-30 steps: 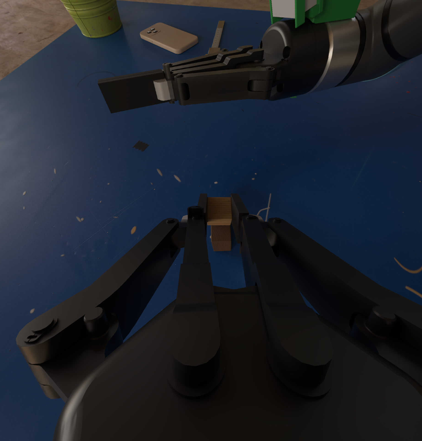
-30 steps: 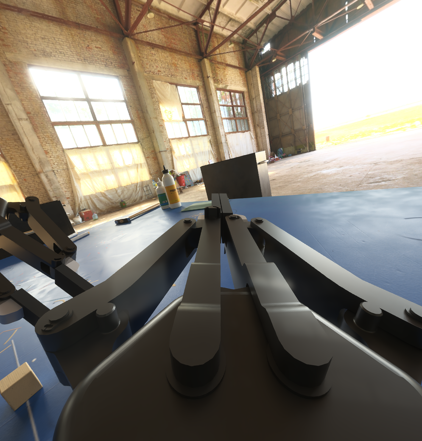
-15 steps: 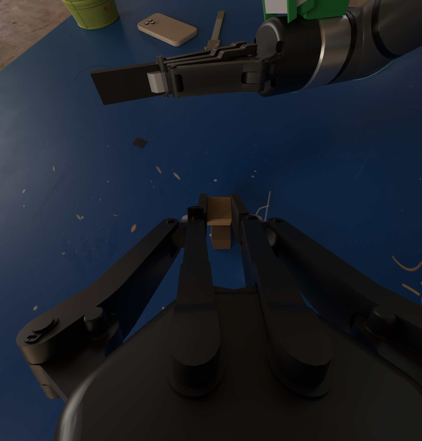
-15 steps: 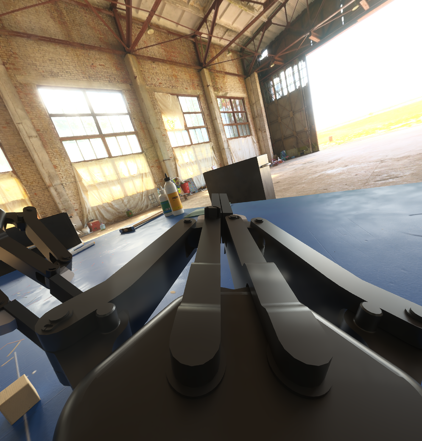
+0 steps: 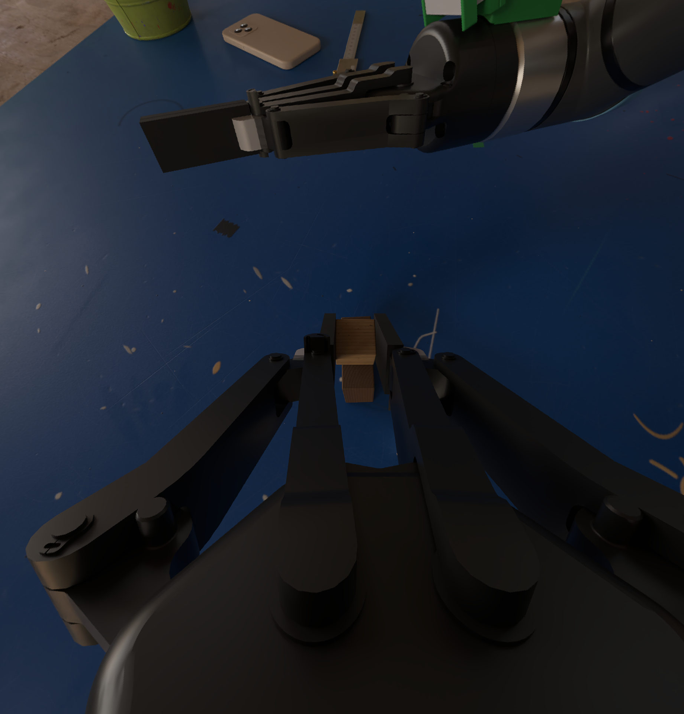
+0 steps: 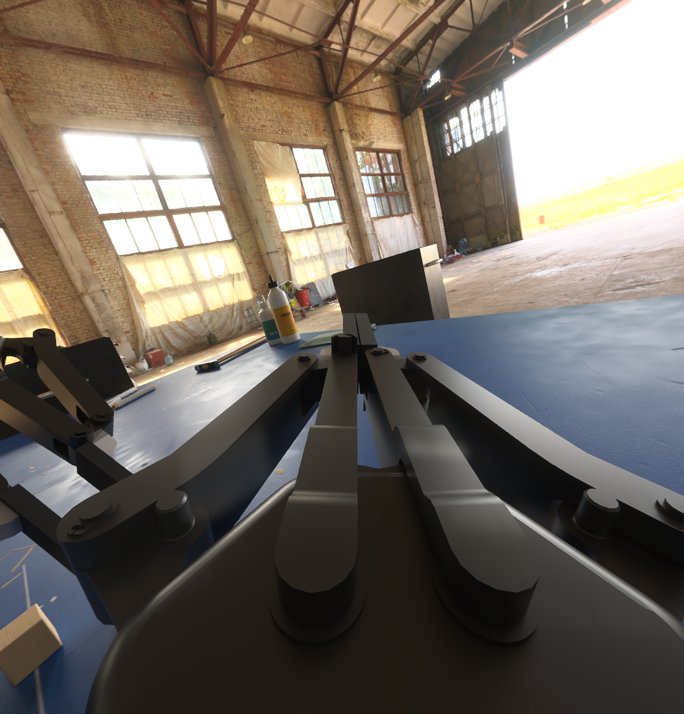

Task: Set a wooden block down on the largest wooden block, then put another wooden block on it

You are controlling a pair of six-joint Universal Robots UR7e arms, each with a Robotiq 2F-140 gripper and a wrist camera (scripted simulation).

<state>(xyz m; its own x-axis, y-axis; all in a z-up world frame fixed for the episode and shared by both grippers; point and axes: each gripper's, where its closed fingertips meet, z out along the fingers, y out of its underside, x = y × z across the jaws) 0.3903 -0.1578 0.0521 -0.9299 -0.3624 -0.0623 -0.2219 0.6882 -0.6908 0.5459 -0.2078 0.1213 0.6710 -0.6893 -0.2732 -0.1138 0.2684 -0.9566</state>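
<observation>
Small tan wooden block [image 5: 353, 342] sits clamped between left gripper [image 5: 355, 336] fingertips, held above blue tabletop [image 5: 487, 251] for setting down on second tan wooden block [image 5: 357, 384] directly beneath. Right gripper [image 6: 356, 328], fingers pressed together and empty, hovers ahead, clear of the placement.

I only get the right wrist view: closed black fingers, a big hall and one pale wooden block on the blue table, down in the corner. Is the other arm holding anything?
Observer: Yes. The left gripper is shut on a small wooden block.
Operator: Is anything under it?
Observer: A second wooden block lies on the table just below it. I cannot tell whether they touch.
Operator: What else is over there?
Observer: A tan phone lies near the table's far edge.
</observation>
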